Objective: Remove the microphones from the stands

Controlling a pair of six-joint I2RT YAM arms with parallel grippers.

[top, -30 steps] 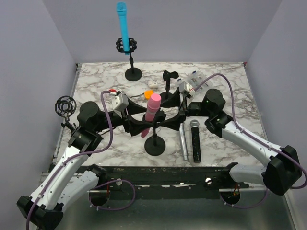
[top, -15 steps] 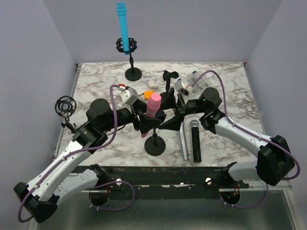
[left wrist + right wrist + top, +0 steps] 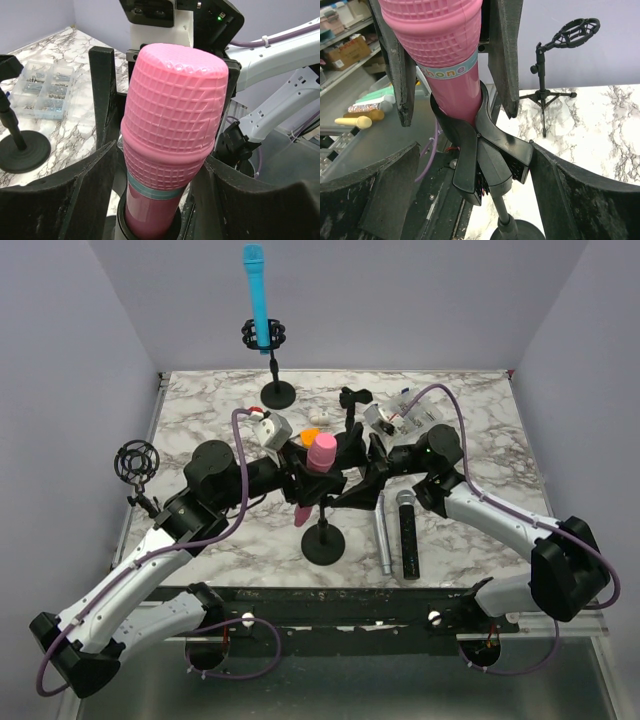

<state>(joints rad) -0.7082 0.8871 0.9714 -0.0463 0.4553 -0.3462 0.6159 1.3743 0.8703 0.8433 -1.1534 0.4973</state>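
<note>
A pink microphone (image 3: 320, 455) stands upright in the black clip of a small stand (image 3: 323, 543) at the table's middle. My left gripper (image 3: 303, 487) comes in from the left, and its open jaws stand either side of the microphone (image 3: 172, 115) just below the mesh head. The left gripper (image 3: 160, 155) does not clearly press on it. My right gripper (image 3: 348, 490) comes in from the right. Its open jaws straddle the stand's clip (image 3: 490, 150), and the right finger (image 3: 580, 200) is close to the clip lever. The microphone's lower end sticks out below the clip.
A blue microphone (image 3: 258, 295) stands in a stand at the back. An empty shock-mount stand (image 3: 135, 462) is at the left edge. A black microphone (image 3: 408, 530) and a silver one (image 3: 382, 535) lie right of the stand. A clear parts box (image 3: 410, 410) lies behind the right arm.
The left arm has closed in on the pink microphone. The left gripper has moved right and up round its head, and the right gripper has barely moved at the clip.
</note>
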